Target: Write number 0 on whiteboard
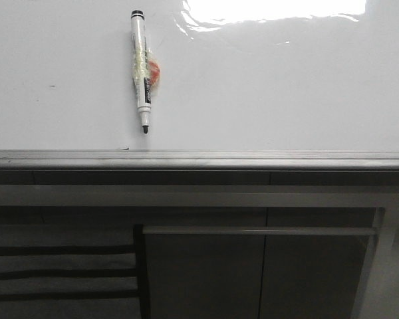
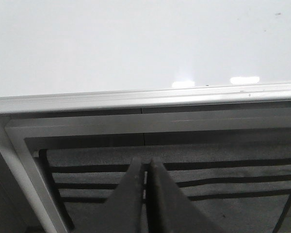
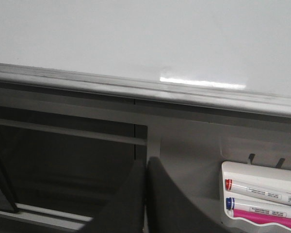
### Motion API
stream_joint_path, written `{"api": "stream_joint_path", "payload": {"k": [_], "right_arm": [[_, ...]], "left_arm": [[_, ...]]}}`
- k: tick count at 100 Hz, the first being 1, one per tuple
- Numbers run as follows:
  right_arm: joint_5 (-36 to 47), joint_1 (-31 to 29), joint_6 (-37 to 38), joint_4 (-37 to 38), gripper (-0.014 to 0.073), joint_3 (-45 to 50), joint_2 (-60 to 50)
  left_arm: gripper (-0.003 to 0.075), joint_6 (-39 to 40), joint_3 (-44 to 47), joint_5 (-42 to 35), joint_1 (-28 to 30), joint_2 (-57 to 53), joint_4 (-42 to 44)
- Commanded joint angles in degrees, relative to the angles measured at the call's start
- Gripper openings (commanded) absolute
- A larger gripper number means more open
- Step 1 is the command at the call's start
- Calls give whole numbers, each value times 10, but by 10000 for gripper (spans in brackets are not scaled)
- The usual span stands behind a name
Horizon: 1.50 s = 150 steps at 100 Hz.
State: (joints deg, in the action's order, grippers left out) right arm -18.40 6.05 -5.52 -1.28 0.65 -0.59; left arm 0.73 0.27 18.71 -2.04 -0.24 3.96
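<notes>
**Marker lies on a blank whiteboard, both grippers closed and empty**

In the front view the whiteboard (image 1: pixel 286 86) fills the upper half of the frame, its grey rail edge (image 1: pixel 199 159) running across the middle. A white marker (image 1: pixel 141 70) with a black cap lies upper left of centre, tip pointing toward the rail, tape and an orange patch around its barrel. No drawn 0 shows on the board; only tiny dark specks. Bright glare sits at the top edge.

The left gripper (image 2: pixel 147 167) has its fingers pressed together, holding nothing. The right gripper (image 3: pixel 146 167) is likewise together and empty. A white tray (image 3: pixel 262 194) of markers sits at lower right of the right wrist view.
</notes>
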Motion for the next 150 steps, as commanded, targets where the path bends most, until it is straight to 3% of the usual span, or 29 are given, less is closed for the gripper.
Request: {"api": "stream_joint_path", "payload": {"k": [1,58,73,94,122,129,137,143,150], "right_arm": [[12,1,-2,6,-57,8,-11],[12,1,-2,6,-57,8,-11],[27,1,-2,6,-57,7,-11],[175,1,-2,6,-57,7,-11],[344,1,5,-7,-57,7,-11],[303,1,25,-49,-57,-11,-11],[177,1,26,-119,-57,-63,-7],[92,1,26,-123,-57,-105,6],[2,1,26,-123,-57,-158,33]], "left_arm": [[-20,1,17,-32,-1,-16,-3],[-20,-4,17,-32,-1,-16,18],[-20,-4,17,-91,-1,-16,6],[-20,-4,17,-197,-1,-16,-12],[-20,13,16,-230,-1,-16,-44],[-20,16,12,-224,-1,-15,-84],[-20,18,-2,-172,-1,-8,-144],[-20,18,-24,-117,-3,11,-185],[-20,18,-49,-120,-11,39,-202]]}}
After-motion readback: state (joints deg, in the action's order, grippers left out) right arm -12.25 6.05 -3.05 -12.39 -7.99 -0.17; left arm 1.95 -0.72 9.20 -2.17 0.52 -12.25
